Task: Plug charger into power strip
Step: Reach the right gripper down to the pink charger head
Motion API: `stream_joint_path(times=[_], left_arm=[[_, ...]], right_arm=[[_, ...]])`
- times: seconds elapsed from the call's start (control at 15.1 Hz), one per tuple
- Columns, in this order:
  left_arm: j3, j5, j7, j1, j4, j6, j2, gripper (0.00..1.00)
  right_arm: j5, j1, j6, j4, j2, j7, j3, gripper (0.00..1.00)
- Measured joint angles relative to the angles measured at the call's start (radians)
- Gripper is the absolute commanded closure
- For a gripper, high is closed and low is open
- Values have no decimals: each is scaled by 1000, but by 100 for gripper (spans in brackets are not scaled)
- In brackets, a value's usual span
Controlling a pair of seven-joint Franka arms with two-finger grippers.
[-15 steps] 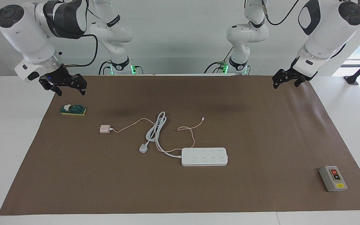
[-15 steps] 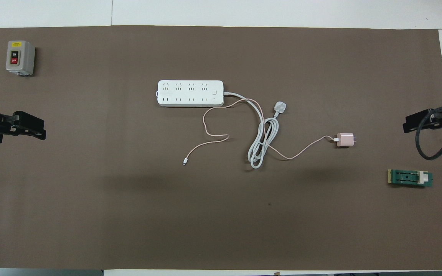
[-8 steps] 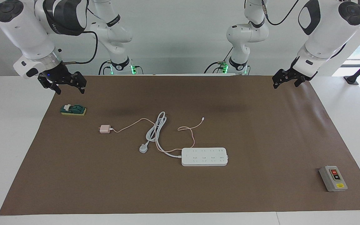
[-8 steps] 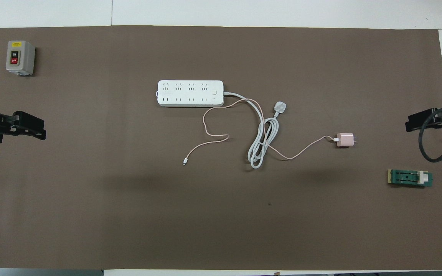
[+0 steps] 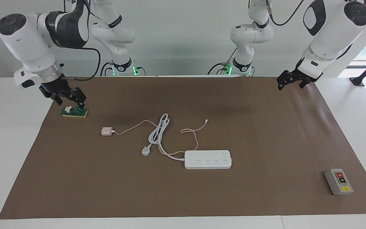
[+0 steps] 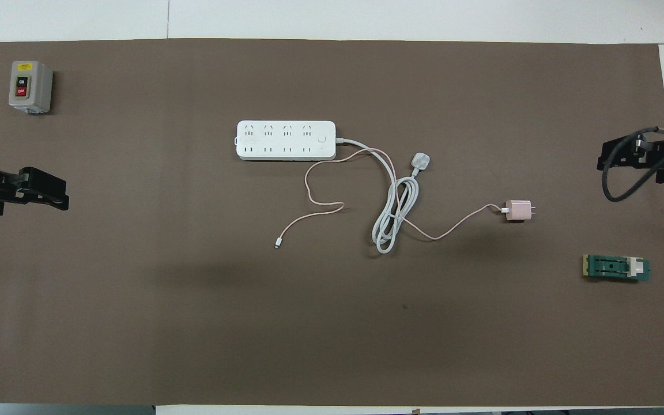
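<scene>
The pale pink charger [image 5: 106,131] lies on the brown mat toward the right arm's end, also in the overhead view [image 6: 518,210]. Its thin pink cable runs across the strip's white cord to a tiny connector [image 5: 206,120]. The white power strip [image 5: 207,159] lies flat mid-table, farther from the robots than the charger; it also shows from overhead [image 6: 286,140]. My right gripper [image 5: 70,103] is open and empty, raised over the mat's edge at the right arm's end [image 6: 604,161]. My left gripper [image 5: 290,85] is open and empty, waiting over the mat at the left arm's end [image 6: 64,195].
A white three-pin plug [image 5: 145,151] with a coiled thick cord lies between charger and strip. A green block with a white clip [image 5: 75,112] sits at the right arm's end. A grey box with red and black buttons [image 5: 338,181] stands at the left arm's end.
My right gripper has come down and turned, shifting away from the robots along the mat's edge. The left arm, charger and power strip have not moved.
</scene>
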Motion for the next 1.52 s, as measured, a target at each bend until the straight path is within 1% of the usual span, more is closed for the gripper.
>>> stream_joint_path(times=[0.26,0.46,0.66,0.86,0.99,1.32,1.52], left_arm=[[0,0,0,0,0,0,0,0],[0,0,0,0,0,0,0,0],[0,0,0,0,0,0,0,0],[0,0,0,0,0,0,0,0],[0,0,0,0,0,0,0,0],[0,0,0,0,0,0,0,0],[0,0,0,0,0,0,0,0]], right_arm=[[1,20,81,-10,51,496,6,0],[15,28,101,-44,73,691,7,0],[70,24,108,-65,112,853,5,0],[150,17,139,-79,139,968,2,0],[184,9,172,-101,145,1005,1,0],[213,-21,190,-123,184,1001,0,0],[240,-23,231,-135,218,970,1,0]])
